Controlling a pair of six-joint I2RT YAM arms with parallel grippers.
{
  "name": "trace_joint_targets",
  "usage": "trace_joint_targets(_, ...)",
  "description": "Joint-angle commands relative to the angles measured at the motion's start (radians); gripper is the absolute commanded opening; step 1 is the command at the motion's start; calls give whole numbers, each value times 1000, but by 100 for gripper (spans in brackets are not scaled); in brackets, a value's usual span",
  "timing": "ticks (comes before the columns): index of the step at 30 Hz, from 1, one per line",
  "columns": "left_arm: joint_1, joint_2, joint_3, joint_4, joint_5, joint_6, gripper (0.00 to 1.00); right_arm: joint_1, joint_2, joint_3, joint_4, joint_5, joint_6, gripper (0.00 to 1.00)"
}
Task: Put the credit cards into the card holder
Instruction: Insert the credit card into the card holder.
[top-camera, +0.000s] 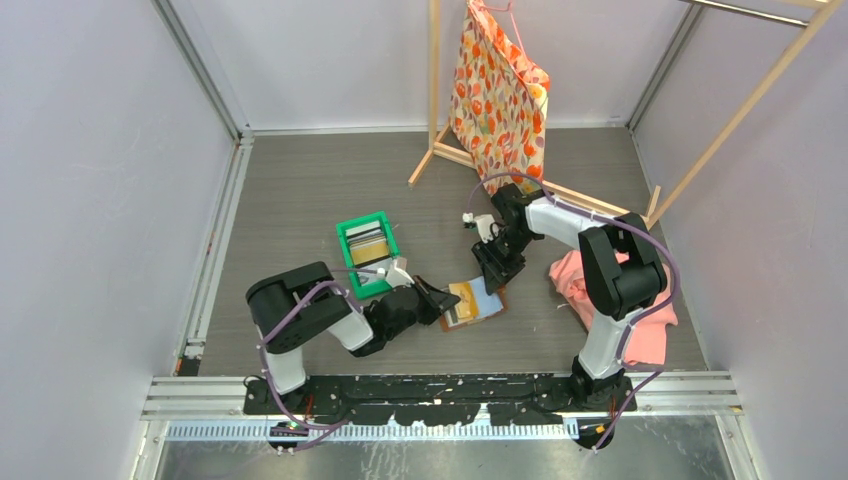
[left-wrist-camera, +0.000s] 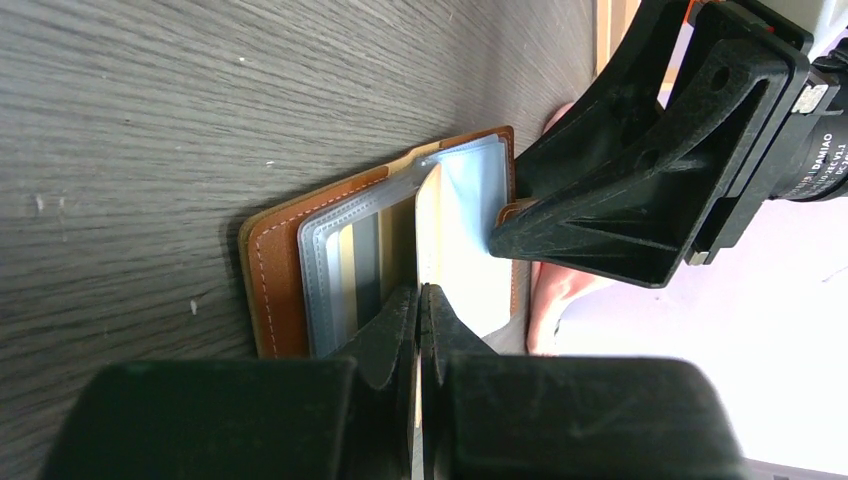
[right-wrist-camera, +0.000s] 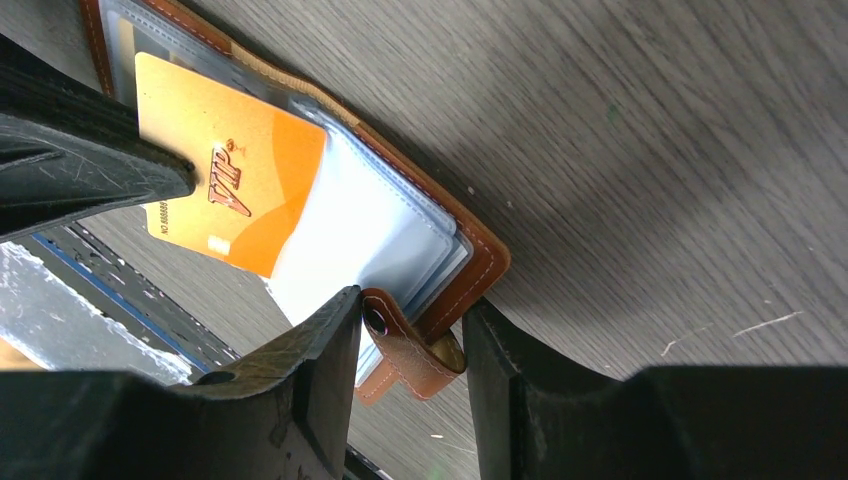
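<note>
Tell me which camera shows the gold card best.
Right wrist: the gold card shows its printed face, partly tucked into a clear sleeve of the card holder. Left wrist sees it edge-on, a pale strip pinched by the left gripper. Top external shows only a small tan patch.

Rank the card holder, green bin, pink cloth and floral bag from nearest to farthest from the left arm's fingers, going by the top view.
1. card holder: right at the left fingers, just to their right.
2. green bin: a little farther back, to the left.
3. pink cloth: off to the right, beside the right arm.
4. floral bag: hanging at the far back.
</note>
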Motion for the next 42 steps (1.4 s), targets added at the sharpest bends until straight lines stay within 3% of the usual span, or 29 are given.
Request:
trace_joint_targets(1,-4,48,18,18,-2,3,0,0,0,31,-14,-30,-2,46)
trace_joint_targets(12,-5,6,-62,38,5,-17,0,0,2,32,-13,-26,-1,46)
trace_joint_targets(22,-5,64,-21,51,43,-21,0,0,4,32,-12,-24,1,46)
trace_joint_targets(42,-5,111,4,37,-60,-8,0,2,6,34,-13,-36,2,46)
